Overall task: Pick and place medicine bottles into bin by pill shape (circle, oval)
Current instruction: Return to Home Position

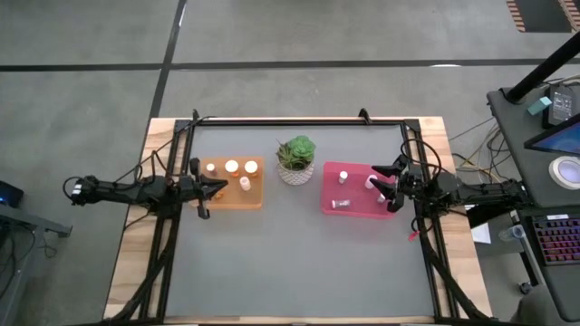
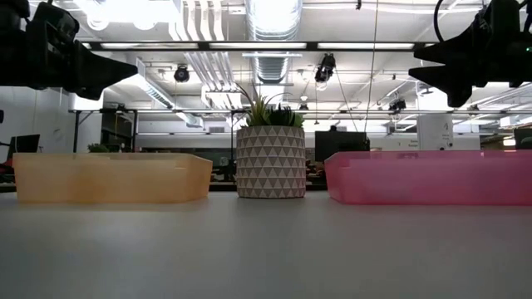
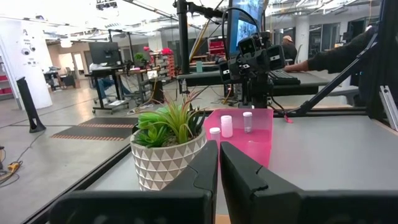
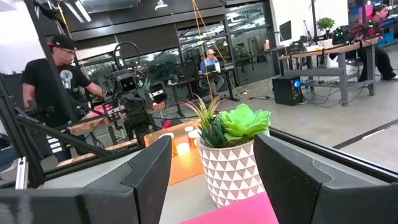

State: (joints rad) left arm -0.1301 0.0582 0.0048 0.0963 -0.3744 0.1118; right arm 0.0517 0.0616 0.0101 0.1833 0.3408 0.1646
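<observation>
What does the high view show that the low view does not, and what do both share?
Only the high view: white-capped medicine bottles inside the shallow orange tray and the pink-red tray, one lying flat. Only the low view: ceiling ducts and lamps. Both: the trays, the green plant in a white patterned pot between them, the left gripper at the orange tray, the right gripper at the pink-red one.

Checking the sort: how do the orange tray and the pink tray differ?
The shallow orange plastic tray lies left of the green potted plant, the shallow pink plastic tray right of it. The orange tray holds wide-capped bottles; the pink tray holds slimmer white bottles. Both are like-sized rectangles.
</observation>
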